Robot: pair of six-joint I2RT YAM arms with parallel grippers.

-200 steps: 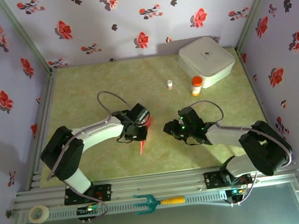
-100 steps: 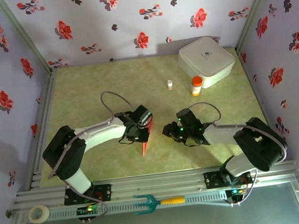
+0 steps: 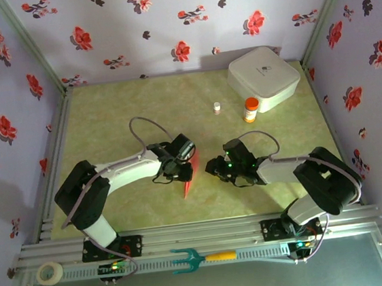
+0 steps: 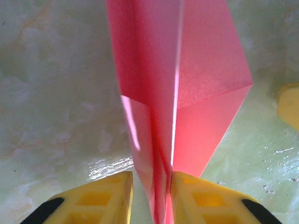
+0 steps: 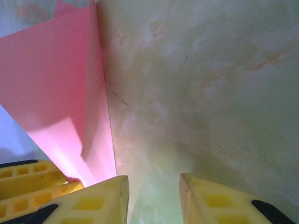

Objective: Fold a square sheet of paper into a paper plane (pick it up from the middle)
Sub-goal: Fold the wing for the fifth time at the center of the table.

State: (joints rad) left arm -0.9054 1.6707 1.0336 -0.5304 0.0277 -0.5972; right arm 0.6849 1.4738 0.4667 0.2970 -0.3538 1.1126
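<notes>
Here, the green table (image 3: 105, 111) bears the white box (image 3: 263, 77). Well near-left of the box, the left gripper (image 4: 152, 184) straddles the paper plane (image 3: 189, 181), fingers slightly apart; whether they pinch it, I cannot tell. The right gripper (image 5: 154, 184), nearer the box, stands partly open and empty.

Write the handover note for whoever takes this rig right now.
Left gripper: jaws slightly apart around the bottom fold of the paper plane, with a gap on one side.
Right gripper: open, empty, low over the table beside the plane.
Plane: mid-table, between the two grippers.
Done: folds look finished, with a pointed tip and a centre crease.
Left to do: move the right gripper in to the plane and close it there.
</notes>
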